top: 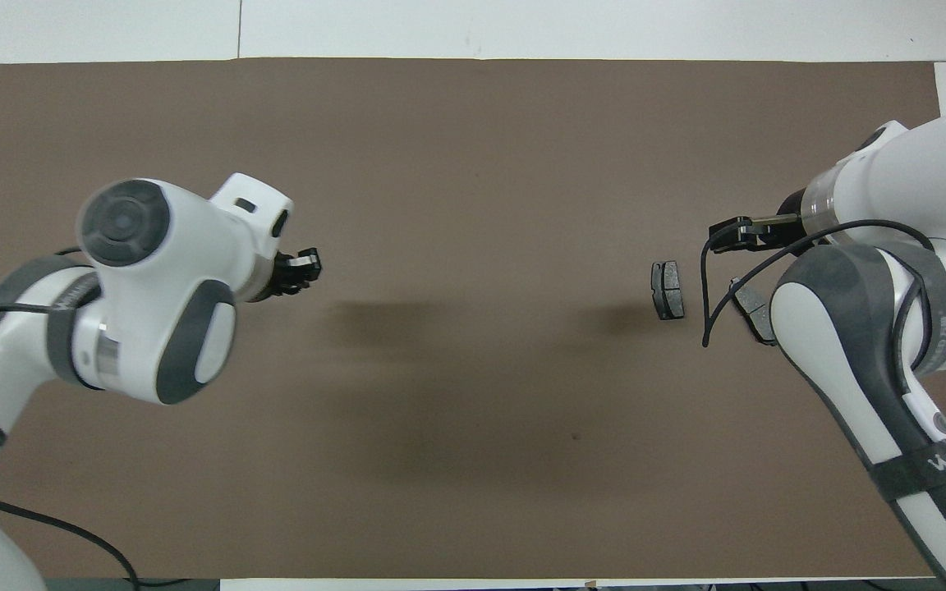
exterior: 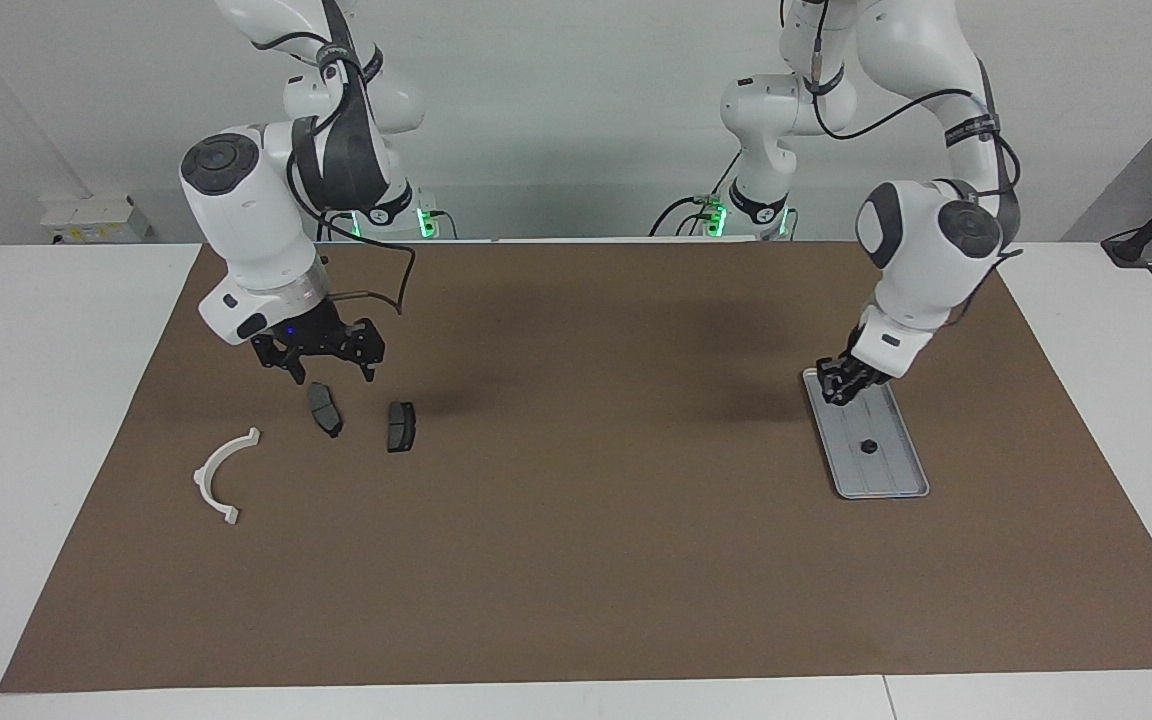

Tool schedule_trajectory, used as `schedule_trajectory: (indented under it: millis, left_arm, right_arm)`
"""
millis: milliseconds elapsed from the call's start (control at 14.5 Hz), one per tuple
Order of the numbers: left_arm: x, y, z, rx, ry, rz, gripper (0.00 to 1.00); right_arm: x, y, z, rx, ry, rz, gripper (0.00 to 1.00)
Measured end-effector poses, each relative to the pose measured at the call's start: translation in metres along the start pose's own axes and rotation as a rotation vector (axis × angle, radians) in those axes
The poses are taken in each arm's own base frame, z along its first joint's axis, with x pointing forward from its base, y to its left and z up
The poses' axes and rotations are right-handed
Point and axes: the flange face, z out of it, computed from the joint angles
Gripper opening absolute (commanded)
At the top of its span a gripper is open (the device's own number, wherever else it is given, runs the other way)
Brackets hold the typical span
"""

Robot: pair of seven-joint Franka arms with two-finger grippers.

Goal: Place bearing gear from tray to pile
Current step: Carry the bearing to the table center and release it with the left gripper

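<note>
We see a long table covered by a brown mat [exterior: 576, 560], with two white robot arms reaching in from one long edge.

At the left arm's end of the table lies a flat silver-grey metal tray [exterior: 891, 480] with a raised rim and lengthwise ridges. A small dark part, the bearing gear [exterior: 866, 446], sits on the tray near its middle, touching nothing else. The left gripper [exterior: 839, 386] is a little way above the table, just beside the tray toward the middle of the table, apart from the gear. Its fingers are drawn in narrow, and we cannot tell whether they hold anything. In the overhead view the arm hides the tray, and only the gripper's dark tip [top: 302, 268] shows past the white wrist.

At the right arm's end lies the pile: a white half-ring bracket [exterior: 223, 476] and two dark grey brake pads. One pad [exterior: 325, 409] lies just under the right gripper; the other pad [exterior: 401, 426] lies beside it, toward the middle of the table. The bracket lies farther from the robots than the pads. The right gripper [exterior: 333, 374] hangs over the first pad with its fingers spread wide, holding nothing.
</note>
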Motion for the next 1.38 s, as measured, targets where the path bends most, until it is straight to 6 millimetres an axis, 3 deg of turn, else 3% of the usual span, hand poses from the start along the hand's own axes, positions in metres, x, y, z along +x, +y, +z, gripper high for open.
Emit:
schedule_trajectory:
  millis: [138,275,551,826,964,1239,1377]
  left_arm:
    - [-0.046,0.053,0.013,0.007,0.016,-0.059,0.00]
    - [-0.073,0.083,0.036,0.024,0.038,-0.095,0.00]
    - [-0.081,0.099,0.093,0.030,0.033,-0.133,0.00]
    - [-0.078,0.098,0.102,0.029,0.034,-0.142,0.00]
    - [-0.078,0.098,0.102,0.026,0.035,-0.143,0.99]
    - [-0.073,0.098,0.097,0.017,0.048,-0.135,1.00]
    - [-0.050,0.088,0.076,0.000,0.077,-0.090,1.00]
  right_arm:
    - [0.000,0.004,0.000,0.000,0.000,0.007,1.00]
    - [0.001,0.007,0.000,-0.001,0.000,0.012,1.00]
    - [0.001,0.007,0.000,-0.001,0.000,0.012,1.00]
    - [0.001,0.007,0.000,-0.001,0.000,0.012,1.00]
    - [0.001,0.009,0.000,-0.001,0.000,0.015,1.00]
    - [0.001,0.010,0.000,-0.001,0.000,0.017,1.00]
    - [0.001,0.007,0.000,0.000,0.000,0.018,1.00]
